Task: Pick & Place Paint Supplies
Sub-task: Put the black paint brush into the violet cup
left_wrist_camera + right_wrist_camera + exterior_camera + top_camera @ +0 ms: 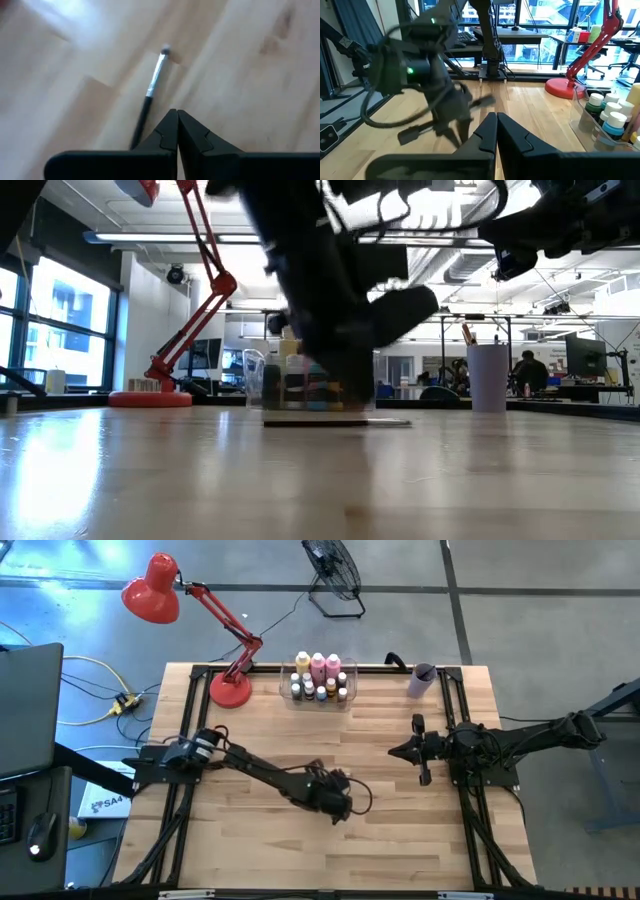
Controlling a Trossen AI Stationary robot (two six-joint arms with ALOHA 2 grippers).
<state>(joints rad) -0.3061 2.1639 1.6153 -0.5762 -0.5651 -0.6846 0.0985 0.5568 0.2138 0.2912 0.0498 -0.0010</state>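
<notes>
While the left gripper (343, 808) hangs low over the middle of the counter (250, 850), I see its fingers (170, 131) pressed tight together with nothing between them. A brush (150, 97) lies flat on the wood just beyond the fingertips in the left wrist view; whether they touch it I cannot tell. My right gripper (418, 750) sits over the right half of the counter, fingers (487, 134) also closed and empty. At the far edge the clear bin (318, 692) holds the paint bottles (318, 668), tall ones behind, small white-capped ones in front. A lilac cup (421, 679) stands to its right, near the back corner. A red lamp (229, 690) is planted to the bin's left.
</notes>
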